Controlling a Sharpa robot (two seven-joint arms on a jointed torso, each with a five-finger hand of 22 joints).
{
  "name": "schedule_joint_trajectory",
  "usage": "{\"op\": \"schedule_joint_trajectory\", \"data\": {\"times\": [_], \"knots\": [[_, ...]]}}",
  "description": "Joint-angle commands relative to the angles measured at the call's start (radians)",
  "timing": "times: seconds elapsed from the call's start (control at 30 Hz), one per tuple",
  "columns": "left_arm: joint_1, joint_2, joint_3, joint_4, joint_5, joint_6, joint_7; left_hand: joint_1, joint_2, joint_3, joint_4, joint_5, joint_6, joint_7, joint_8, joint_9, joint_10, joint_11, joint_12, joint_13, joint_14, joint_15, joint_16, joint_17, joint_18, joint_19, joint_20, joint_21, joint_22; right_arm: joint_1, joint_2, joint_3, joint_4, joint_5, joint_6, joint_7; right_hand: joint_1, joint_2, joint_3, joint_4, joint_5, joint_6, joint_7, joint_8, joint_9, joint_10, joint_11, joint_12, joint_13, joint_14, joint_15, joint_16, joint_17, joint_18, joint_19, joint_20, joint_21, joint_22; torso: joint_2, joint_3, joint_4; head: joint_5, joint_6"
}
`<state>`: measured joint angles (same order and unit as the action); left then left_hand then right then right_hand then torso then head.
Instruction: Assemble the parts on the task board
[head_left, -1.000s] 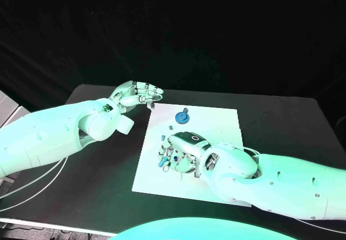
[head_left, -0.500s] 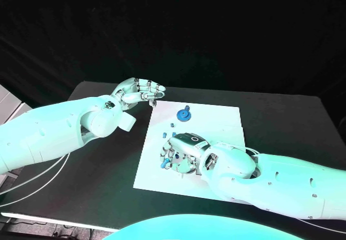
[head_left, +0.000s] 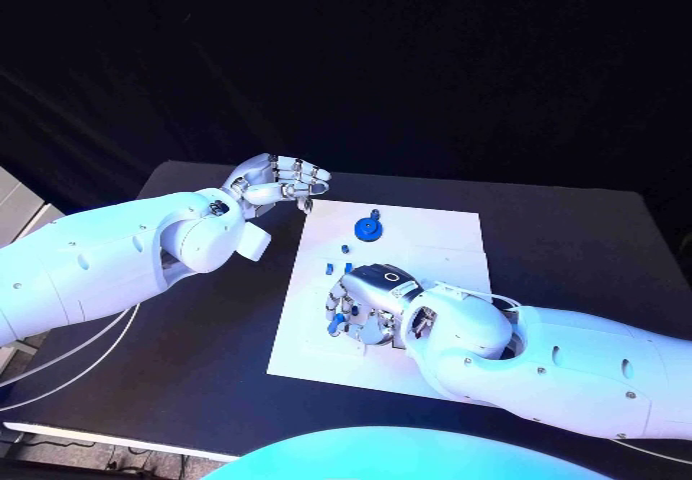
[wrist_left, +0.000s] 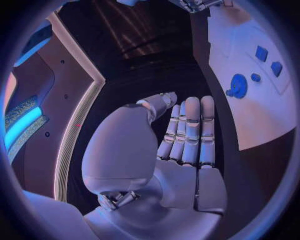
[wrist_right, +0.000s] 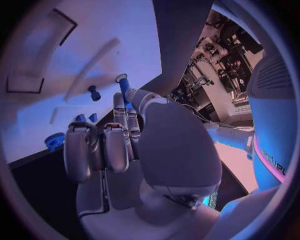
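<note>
Working over the near-left part of the task board (head_left: 433, 240), my right hand (head_left: 372, 300) is bent down with its fingers curled toward a cluster of small blue parts (head_left: 338, 322). In the right wrist view a blue peg (wrist_right: 123, 86) shows at the tip of a finger (wrist_right: 119, 107), seemingly pinched there, but I cannot tell for certain that the hand grips it and is not merely touching it. I read the low posture as deliberate: it keeps the fingertips close to the board's surface, where a piece has to be seated.

My left hand (head_left: 277, 183) is parked off the board, just beyond its far-left corner, above the black table (head_left: 577, 230). Its fingers are only partly curled in and the left wrist view shows the palm (wrist_left: 181, 165) carrying nothing, so it is part open and empty, kept clear, I judge, so it does not crowd the work.

Further off on the board sits a blue gear (head_left: 368, 231), with two small blue blocks (head_left: 338, 266) lying between it and my right hand. Those look unplaced yet, so I judge the assembly far from finished.
</note>
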<state>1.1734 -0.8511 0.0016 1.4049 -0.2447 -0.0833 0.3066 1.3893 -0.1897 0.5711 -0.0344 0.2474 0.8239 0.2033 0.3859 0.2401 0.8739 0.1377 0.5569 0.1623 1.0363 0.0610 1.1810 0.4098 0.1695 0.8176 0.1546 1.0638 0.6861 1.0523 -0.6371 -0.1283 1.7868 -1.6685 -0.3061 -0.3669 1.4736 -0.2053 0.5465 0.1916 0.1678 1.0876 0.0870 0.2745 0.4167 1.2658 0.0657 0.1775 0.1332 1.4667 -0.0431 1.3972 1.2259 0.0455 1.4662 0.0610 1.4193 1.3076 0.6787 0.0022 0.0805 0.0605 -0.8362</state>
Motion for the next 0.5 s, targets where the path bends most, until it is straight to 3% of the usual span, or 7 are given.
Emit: {"op": "schedule_joint_trajectory", "data": {"times": [0.03,0.5], "knots": [[0.000,0.000,0.001,0.002,0.007,0.015,0.005,0.001,0.010,0.000,-0.004,0.007,-0.004,0.001,0.003,0.002,-0.007,0.000,0.005,-0.001,-0.007,-0.001,-0.006,-0.001,0.016,-0.004,0.001,-0.004,-0.001,-0.001,-0.001,0.000,0.002,-0.038,0.030,-0.022,0.002,0.009,0.003,-0.003,0.007,0.001,0.007,0.004,0.114,0.048,-0.039,-0.005,0.002,0.045,-0.006,0.005,0.003,-0.012,0.056,-0.008,0.001,0.170,0.000,-0.0004,-0.0002,0.000,-0.001],[0.000,-0.001,0.001,0.002,0.007,0.014,0.004,-0.001,0.011,0.000,-0.003,0.007,-0.005,0.001,0.005,0.002,-0.009,0.001,0.006,-0.001,-0.007,-0.001,-0.005,-0.001,0.015,-0.005,0.001,-0.005,-0.001,-0.001,-0.001,0.000,0.005,-0.035,0.087,-0.012,0.001,0.009,0.003,-0.004,0.007,0.001,0.007,0.005,0.115,0.048,-0.039,-0.006,0.002,0.045,-0.006,0.005,0.003,-0.013,0.057,-0.008,0.004,0.172,0.000,-0.0008,0.0000,0.001,-0.005]]}}
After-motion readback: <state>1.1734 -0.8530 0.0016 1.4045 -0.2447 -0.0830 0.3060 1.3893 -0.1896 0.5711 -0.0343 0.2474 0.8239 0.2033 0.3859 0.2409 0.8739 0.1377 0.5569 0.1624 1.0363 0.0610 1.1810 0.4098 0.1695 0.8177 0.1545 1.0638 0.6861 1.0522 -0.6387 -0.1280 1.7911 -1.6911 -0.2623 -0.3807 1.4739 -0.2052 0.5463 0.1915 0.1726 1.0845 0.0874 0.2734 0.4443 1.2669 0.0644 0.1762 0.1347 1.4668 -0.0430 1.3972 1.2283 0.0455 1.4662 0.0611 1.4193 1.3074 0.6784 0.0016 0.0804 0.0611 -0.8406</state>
